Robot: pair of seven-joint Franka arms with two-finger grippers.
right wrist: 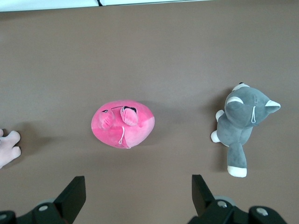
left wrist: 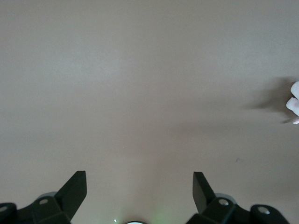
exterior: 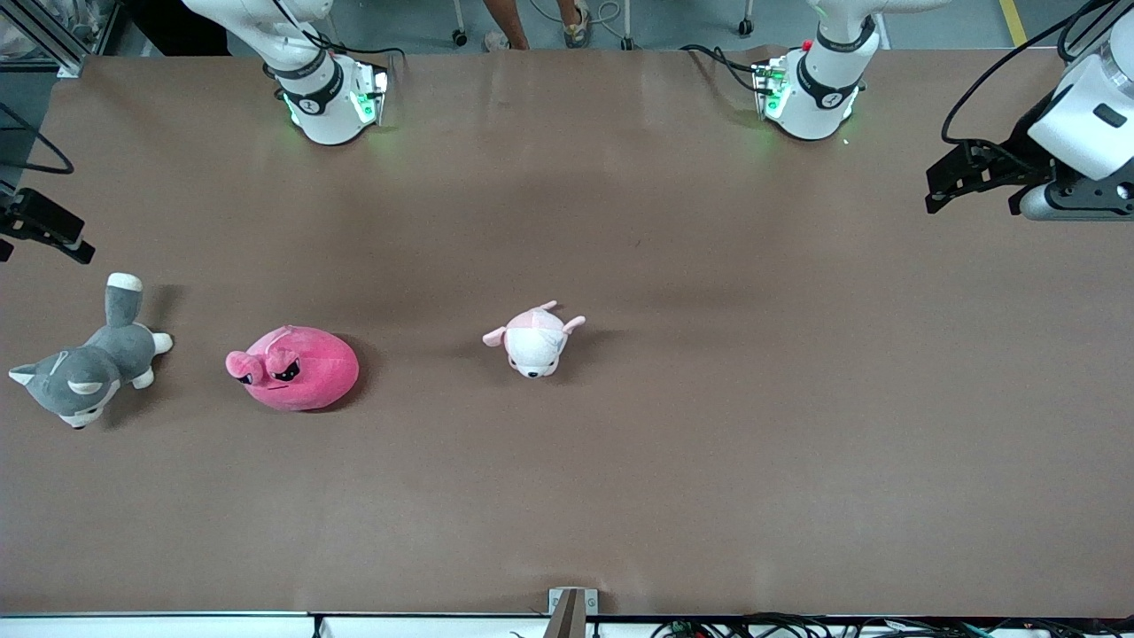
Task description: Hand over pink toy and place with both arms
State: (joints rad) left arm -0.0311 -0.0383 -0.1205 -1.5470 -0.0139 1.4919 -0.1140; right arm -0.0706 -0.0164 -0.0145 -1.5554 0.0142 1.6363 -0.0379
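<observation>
On the brown counter point(exterior: 709, 461), the round hot-pink plush toy with angry dark eyes point(exterior: 294, 368) lies toward the right arm's end, between the grey-and-white plush husky point(exterior: 89, 363) and the small pale pink-and-white plush animal point(exterior: 535, 339) near the middle. Farther up, the right hand point(right wrist: 138, 193) hangs open and empty over the counter by the pink toy. The left hand point(left wrist: 140, 189) is likewise spread wide over bare counter at the left arm's end.

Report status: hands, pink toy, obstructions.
Left hand open, over bare table. Right hand open, up above the pink toy. Toy untouched, between husky and pale plush. Nothing in the way.
</observation>
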